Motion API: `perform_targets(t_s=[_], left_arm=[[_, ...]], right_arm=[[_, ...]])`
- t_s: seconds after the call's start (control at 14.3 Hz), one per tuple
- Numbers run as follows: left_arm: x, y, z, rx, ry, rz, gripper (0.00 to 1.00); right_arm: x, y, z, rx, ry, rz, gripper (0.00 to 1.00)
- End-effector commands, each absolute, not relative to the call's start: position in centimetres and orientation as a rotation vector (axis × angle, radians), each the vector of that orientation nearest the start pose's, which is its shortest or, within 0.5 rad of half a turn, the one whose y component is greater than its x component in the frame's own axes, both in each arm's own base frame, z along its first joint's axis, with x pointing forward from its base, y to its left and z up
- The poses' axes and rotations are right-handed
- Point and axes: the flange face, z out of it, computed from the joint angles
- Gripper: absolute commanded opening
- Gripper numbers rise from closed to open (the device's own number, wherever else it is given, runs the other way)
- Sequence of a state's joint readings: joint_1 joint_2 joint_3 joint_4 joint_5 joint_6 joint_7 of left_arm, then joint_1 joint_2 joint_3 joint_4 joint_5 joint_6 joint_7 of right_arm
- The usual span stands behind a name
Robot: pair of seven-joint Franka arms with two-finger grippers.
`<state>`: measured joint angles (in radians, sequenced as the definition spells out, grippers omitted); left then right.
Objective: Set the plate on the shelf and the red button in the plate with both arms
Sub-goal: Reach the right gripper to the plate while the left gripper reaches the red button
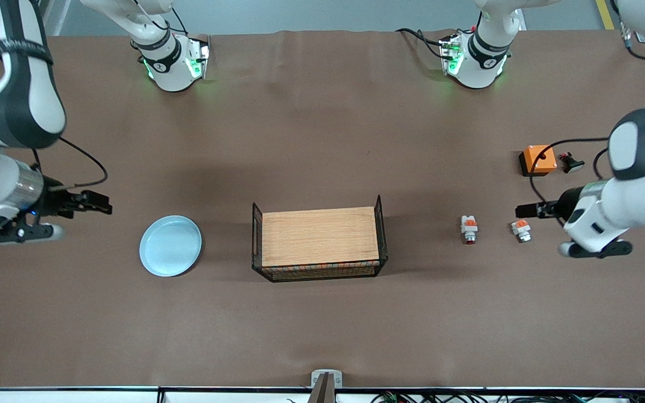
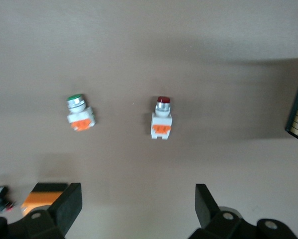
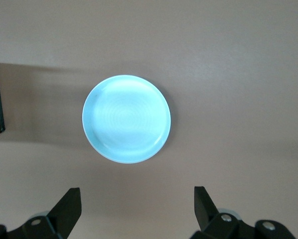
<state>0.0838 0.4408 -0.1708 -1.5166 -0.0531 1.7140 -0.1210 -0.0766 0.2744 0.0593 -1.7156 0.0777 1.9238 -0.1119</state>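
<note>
My right gripper (image 3: 134,211) and left gripper (image 2: 134,211), both spread empty, hover near the rigid, probably slippery plate (image 1: 170,245), best pinched at its rim, and the light red button (image 1: 469,229), best pinched across its block, either side of the tray (image 1: 318,237).

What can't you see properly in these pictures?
- Black part beside the orange box: too small in the front view, cut off by the edge in the left wrist view.
- Wooden tray: only a corner shows in each wrist view, cut by the edge.
- Second button block: its cap is too small in the front view; the left wrist view shows it green.
- Both arms: upper parts cut off by the front view's edges.
</note>
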Motion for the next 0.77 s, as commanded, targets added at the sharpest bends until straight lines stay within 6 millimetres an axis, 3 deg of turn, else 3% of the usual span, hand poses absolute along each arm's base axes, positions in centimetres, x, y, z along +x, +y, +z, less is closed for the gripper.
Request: perform_targets(t_s=[0.0,0.14,0.35,0.49,0.7], left_arm=[[64.6,-6.1,35.3,-3.224,-0.14,0.362,1.0],[63.5,-7.7,31.9,-3.226,-0.169,0.287,1.0],[62.2,-9.0,28.5,-3.232,-0.189,0.192,1.0],[61.4,-10.5,27.1,-3.236,-0.16,0.16,1.0],[60.3,-10.5,25.1,-3.238,-0.159,0.119,1.0]], right_arm=[[64.4,-0.4,38.9,-3.027,-0.063,0.097,1.0],[64.9,-0.7,36.2,-3.028,0.052,0.121,1.0],[65.4,-0.8,34.2,-3.026,0.205,0.129,1.0],[65.8,-1.7,31.6,-3.021,0.273,0.135,1.0],[66.4,-1.4,28.0,-3.027,0.296,0.142,1.0]])
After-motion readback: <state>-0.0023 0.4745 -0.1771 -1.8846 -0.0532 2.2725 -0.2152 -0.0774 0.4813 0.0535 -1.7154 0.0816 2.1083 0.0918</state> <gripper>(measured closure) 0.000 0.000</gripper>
